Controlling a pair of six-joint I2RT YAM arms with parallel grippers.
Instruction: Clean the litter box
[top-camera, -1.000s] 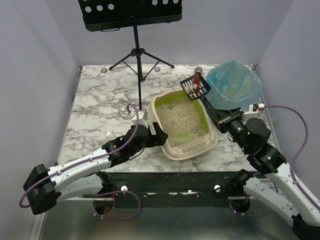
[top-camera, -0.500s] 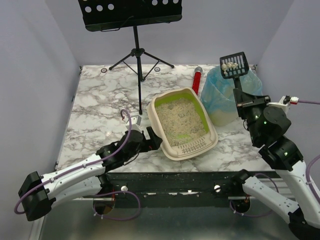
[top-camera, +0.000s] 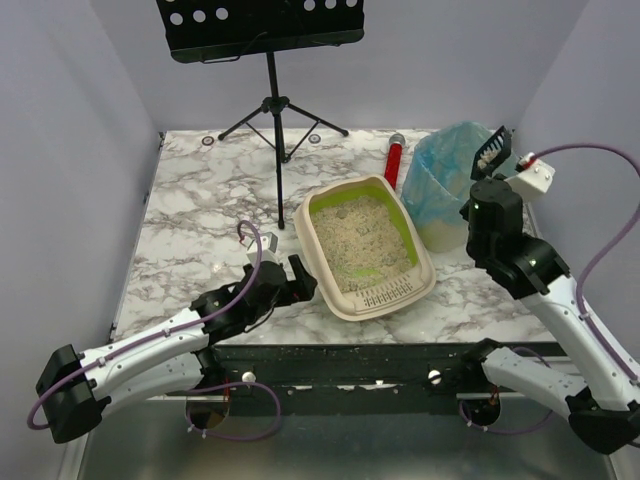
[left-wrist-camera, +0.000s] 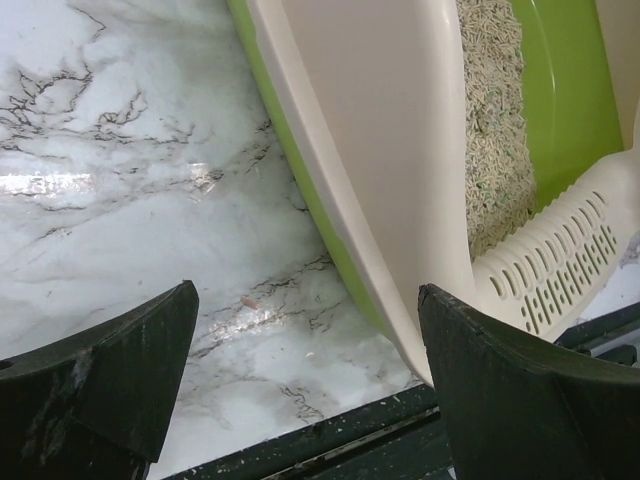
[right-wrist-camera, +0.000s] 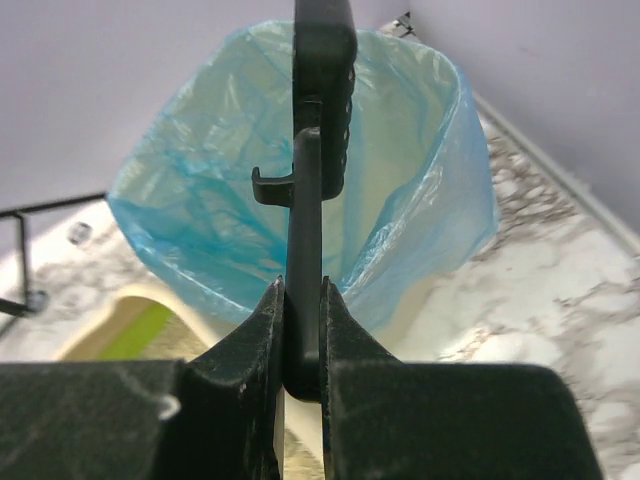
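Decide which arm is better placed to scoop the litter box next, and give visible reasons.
Right, probably: the right claw is shut on the black slotted plastic scoop, by the blue-bagged bin. The left claw is open and empty beside the beige, green-rimmed plastic litter box.

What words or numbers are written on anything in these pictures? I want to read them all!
No words, numbers, brands or signs can be read in any view.
litter box: plain beige and green, no label showing.
blue-bagged bin: no print visible.
scoop: plain black, no marking.
red thing beside the bin: too small to tell whether it bears writing.
white block on the right arm: too small to read.
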